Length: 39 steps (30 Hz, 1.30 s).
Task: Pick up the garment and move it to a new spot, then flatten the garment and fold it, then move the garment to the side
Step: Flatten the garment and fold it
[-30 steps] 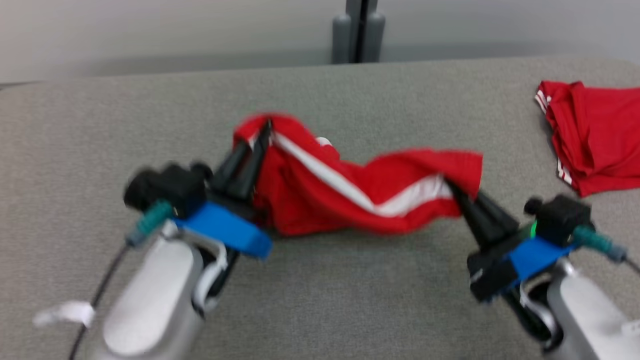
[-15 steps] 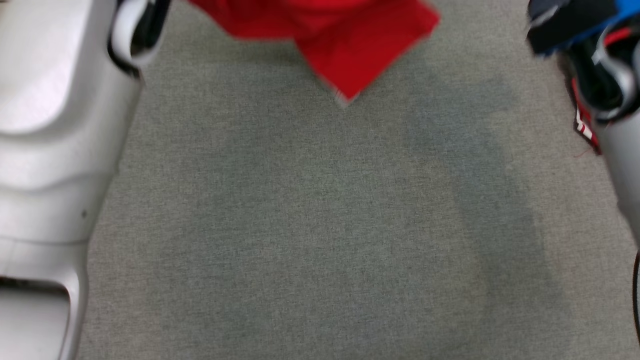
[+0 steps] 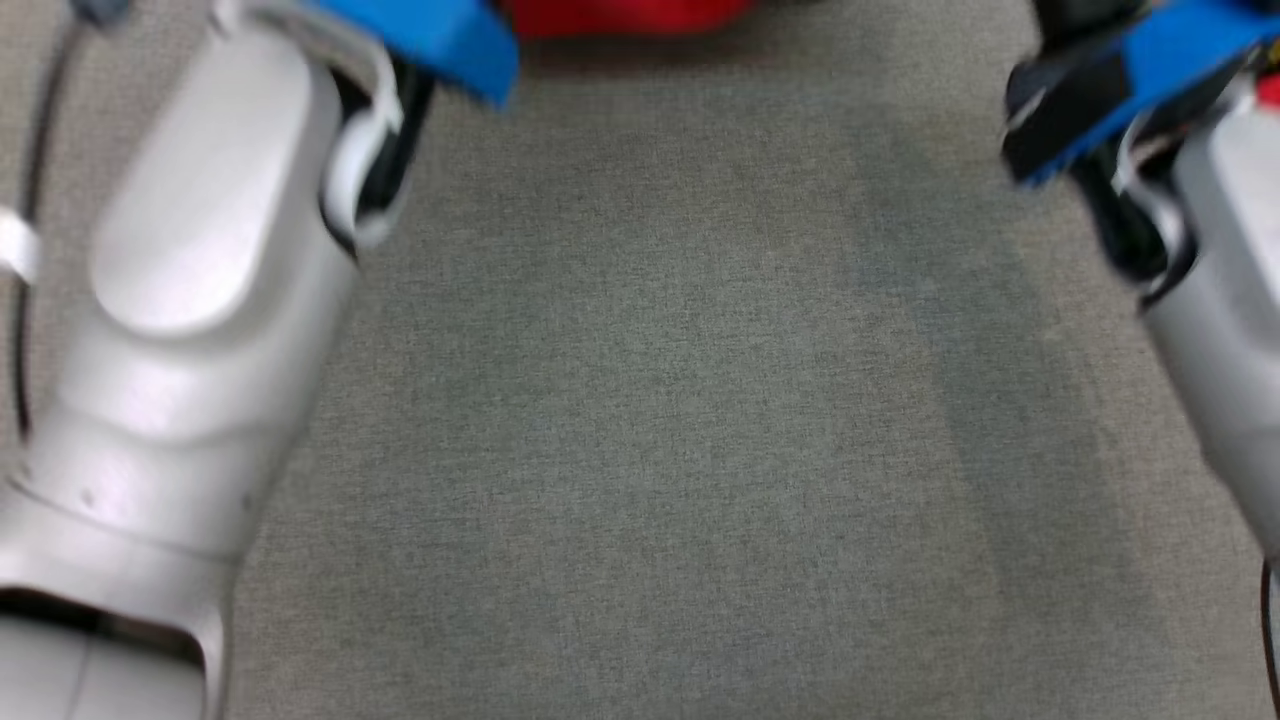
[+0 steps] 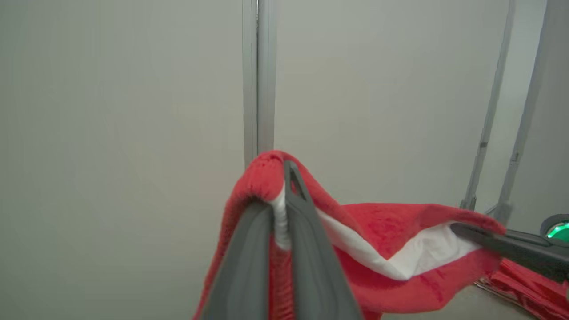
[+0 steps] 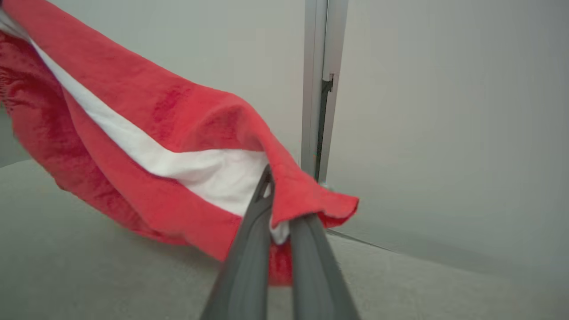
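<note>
The garment (image 4: 382,222) is red with a broad white stripe and hangs stretched between my two grippers, above the grey table (image 5: 89,266). In the left wrist view my left gripper (image 4: 278,191) is shut on one bunched end of it, and the right gripper's dark fingers (image 4: 471,231) pinch the far end. Seen from the right wrist, my right gripper (image 5: 280,209) is shut on the garment (image 5: 155,106), whose lower edge sags close to the table. The head view catches a strip of the garment (image 3: 620,15) at its top edge, between my pale forearms.
The grey fabric table (image 3: 680,400) spreads out below my left forearm (image 3: 200,250) and right forearm (image 3: 1220,300). Another red cloth (image 4: 524,284) lies on the table beyond the right gripper. A pale wall with a metal post (image 5: 320,89) stands behind the table.
The head camera has tipped down toward the near part of the table. The garment's hanging corner, seen half a second ago, now sits higher, at the top edge. Both grips hold.
</note>
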Available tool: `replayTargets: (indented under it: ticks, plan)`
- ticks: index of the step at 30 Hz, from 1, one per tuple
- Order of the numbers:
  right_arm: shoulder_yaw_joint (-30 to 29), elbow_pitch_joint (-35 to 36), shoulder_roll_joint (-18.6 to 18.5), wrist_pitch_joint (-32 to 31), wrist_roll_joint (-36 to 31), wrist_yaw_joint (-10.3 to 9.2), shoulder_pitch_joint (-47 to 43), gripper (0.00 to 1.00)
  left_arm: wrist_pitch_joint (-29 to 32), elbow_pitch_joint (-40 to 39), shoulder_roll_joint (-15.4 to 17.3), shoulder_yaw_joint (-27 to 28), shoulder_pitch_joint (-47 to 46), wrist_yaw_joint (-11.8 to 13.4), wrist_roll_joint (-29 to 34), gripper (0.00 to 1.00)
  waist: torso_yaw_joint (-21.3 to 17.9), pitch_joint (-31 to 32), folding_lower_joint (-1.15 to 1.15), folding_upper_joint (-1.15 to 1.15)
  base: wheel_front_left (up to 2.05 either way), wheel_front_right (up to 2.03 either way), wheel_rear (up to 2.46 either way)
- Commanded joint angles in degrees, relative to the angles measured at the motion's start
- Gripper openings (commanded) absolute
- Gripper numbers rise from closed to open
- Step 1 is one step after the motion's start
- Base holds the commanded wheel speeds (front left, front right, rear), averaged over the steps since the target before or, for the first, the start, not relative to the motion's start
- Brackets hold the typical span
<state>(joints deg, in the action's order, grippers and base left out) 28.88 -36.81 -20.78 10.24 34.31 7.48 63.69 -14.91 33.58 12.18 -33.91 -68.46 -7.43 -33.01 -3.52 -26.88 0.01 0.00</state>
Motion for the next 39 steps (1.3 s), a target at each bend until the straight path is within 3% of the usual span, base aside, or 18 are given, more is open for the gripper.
replayTargets:
  ticks: [1,11,19,29,39]
  plan:
    - [1.4,-0.6,-0.7,1.0,0.8,0.04,-2.7,0.00,-0.3,-1.5,0.0,0.4,4.2,0.0,0.6,0.00,0.1,0.3,-0.01,0.00,0.00,0.00,0.00]
    - [8.1,0.8,-2.0,4.5,4.6,0.04,-23.1,0.00,-0.3,-12.0,0.3,4.6,35.2,0.0,4.4,0.00,0.7,5.9,-0.01,0.00,0.00,0.00,0.00]
    - [6.6,6.5,-3.5,4.9,5.1,0.04,-38.8,0.00,-0.3,-17.2,0.1,3.5,53.0,0.0,7.1,0.00,2.8,10.9,-0.01,0.00,0.00,0.00,0.00]
    - [-3.1,16.3,-4.3,4.1,2.0,0.04,-54.0,0.00,-0.3,-21.3,1.2,3.8,62.2,0.0,7.5,0.00,4.0,15.0,-0.01,0.00,0.00,0.00,0.00]
    - [-13.0,27.5,-1.4,-2.4,-2.5,0.04,-61.3,0.00,-0.3,-24.2,1.2,3.3,62.7,0.0,8.0,0.00,4.0,16.4,-0.01,0.00,0.00,0.00,0.00]
